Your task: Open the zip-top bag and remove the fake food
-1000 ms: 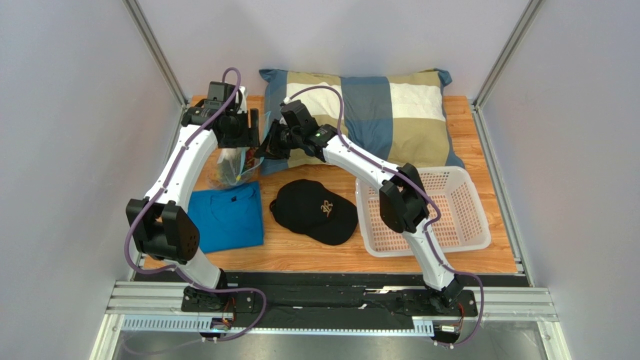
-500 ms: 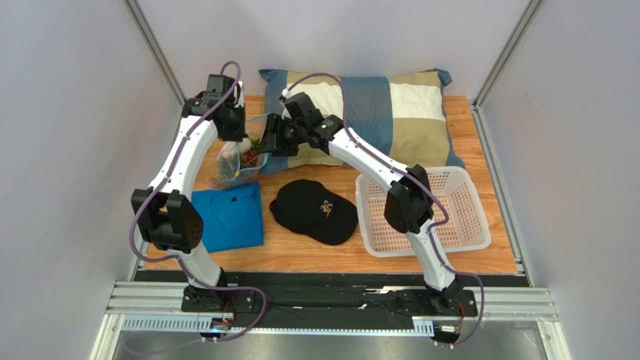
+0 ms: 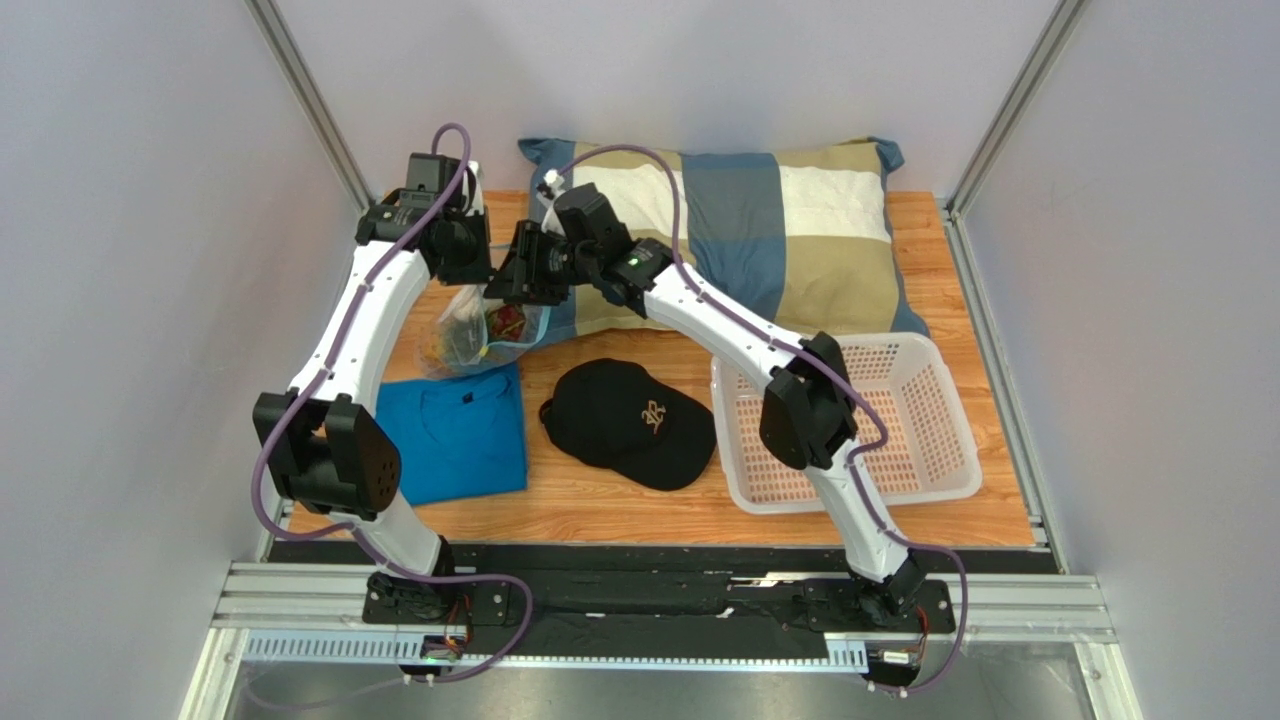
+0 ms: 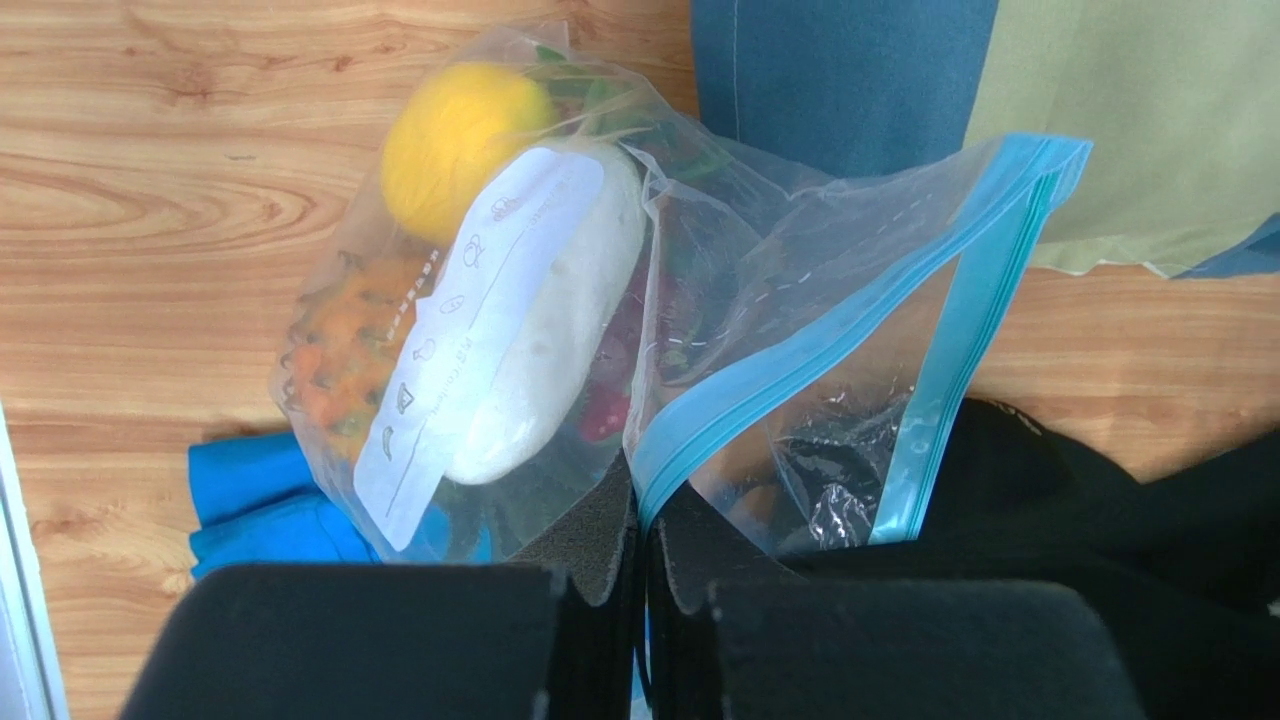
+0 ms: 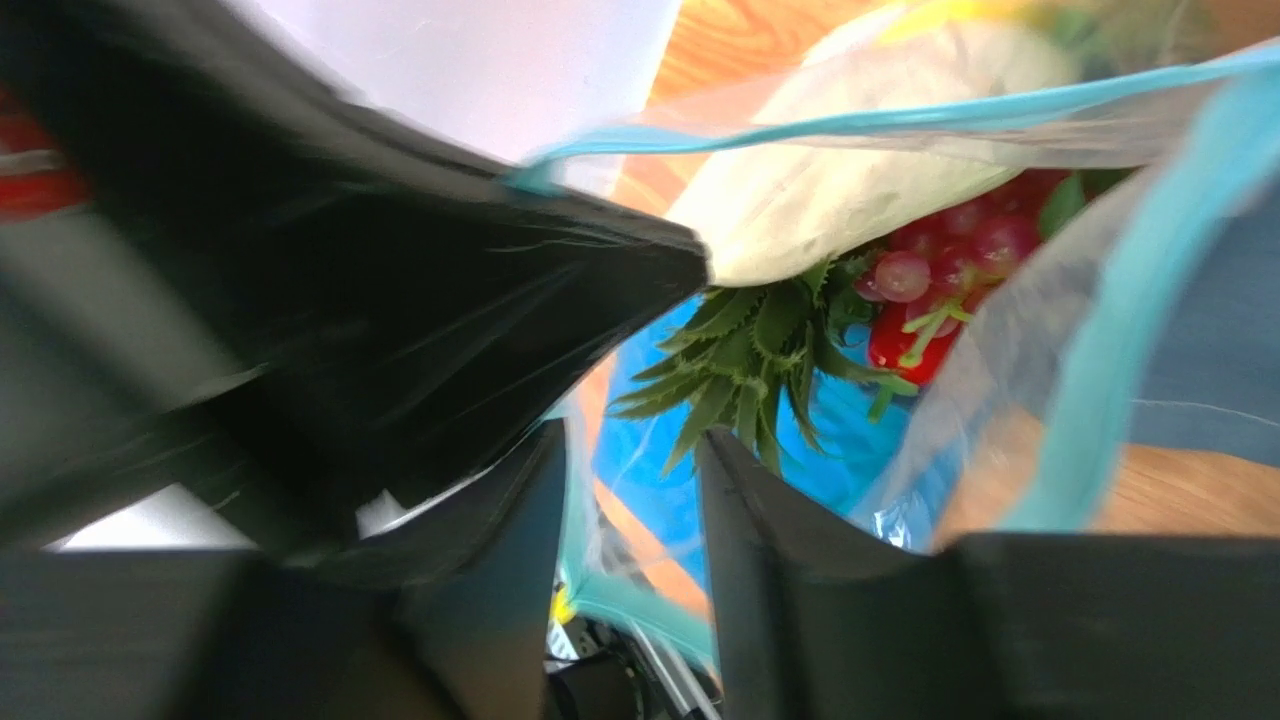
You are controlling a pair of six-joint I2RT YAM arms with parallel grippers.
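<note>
The zip-top bag [image 3: 469, 333] hangs at the back left over the wooden table, its mouth upward. My left gripper [image 4: 646, 507] is shut on the teal zip strip [image 4: 842, 338] at one side of the mouth. Fake food shows through the plastic: a yellow lemon [image 4: 451, 132], a cream-white vegetable [image 4: 553, 315] and an orange pineapple [image 4: 338, 357]. My right gripper [image 5: 631, 443] stands open at the mouth, with a fold of the bag's rim loose between its fingers. Past them I see pineapple leaves [image 5: 751, 360], dark red grapes [image 5: 947, 255] and a red chili [image 5: 909, 348].
A checked pillow [image 3: 781, 225] lies along the back. A folded blue shirt [image 3: 451, 435] sits under the bag, a black cap [image 3: 624, 420] is in the middle, and a white basket [image 3: 920, 357] stands at the right. Both grippers crowd together at the back left.
My left gripper has shut on the bag's zip strip. My right gripper has let go, opened, and risen a little over the bag's mouth.
</note>
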